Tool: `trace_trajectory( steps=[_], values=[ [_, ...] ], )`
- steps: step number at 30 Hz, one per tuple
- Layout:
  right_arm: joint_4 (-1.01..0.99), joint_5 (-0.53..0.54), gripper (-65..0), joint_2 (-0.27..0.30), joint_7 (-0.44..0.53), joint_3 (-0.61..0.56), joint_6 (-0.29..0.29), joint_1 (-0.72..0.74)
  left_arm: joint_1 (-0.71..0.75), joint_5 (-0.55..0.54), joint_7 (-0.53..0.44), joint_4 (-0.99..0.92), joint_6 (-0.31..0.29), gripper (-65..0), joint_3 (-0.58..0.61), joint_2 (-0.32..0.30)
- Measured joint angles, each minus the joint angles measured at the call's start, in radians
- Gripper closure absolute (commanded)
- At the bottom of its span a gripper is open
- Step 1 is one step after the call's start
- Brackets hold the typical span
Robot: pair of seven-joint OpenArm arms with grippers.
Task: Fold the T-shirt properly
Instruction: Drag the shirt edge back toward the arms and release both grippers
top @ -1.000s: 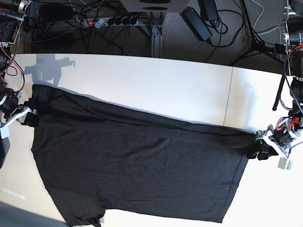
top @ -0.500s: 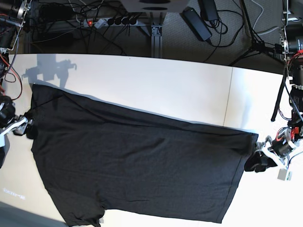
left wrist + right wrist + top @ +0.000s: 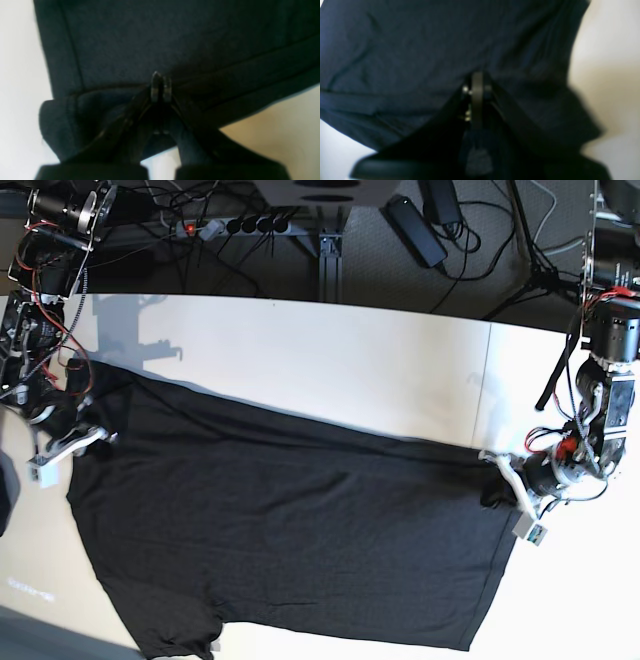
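The black T-shirt (image 3: 290,520) lies spread flat on the white table (image 3: 350,360), plain side up, with a sleeve at the front left. In the base view my left gripper (image 3: 503,480) is at the shirt's right edge, my right gripper (image 3: 95,432) at its left edge. In the left wrist view the left gripper (image 3: 160,86) is shut on a raised fold of the T-shirt (image 3: 175,37) near a stitched hem. The right wrist view has the right gripper (image 3: 477,90) shut on bunched cloth of the T-shirt (image 3: 420,45). No print shows.
Behind the table's far edge lie a power strip (image 3: 235,225), cables and a black adapter (image 3: 415,228) on the floor. A seam (image 3: 485,380) crosses the tabletop at the right. White table shows beyond the shirt's far edge and at the front right.
Both grippers have moved inward onto the shirt's edges and closed on the cloth. Both arms have shifted inward and slightly down. The shirt's right corner is pulled inward.
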Motion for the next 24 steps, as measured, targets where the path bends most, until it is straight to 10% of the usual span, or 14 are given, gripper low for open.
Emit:
trace_trajectory(
  steps=[15,24],
  values=[
    [-0.157,0.037,0.0,-0.028,0.047,0.003,0.000,0.010,-0.016,0.039,-0.074,-0.163,0.047,0.0,-0.005,0.053],
    [-0.155,0.083,0.0,-0.011,-0.013,0.005,0.000,-0.003,0.019,-0.097,0.053,-0.117,-0.019,0.0,-0.009,0.041]
  ],
)
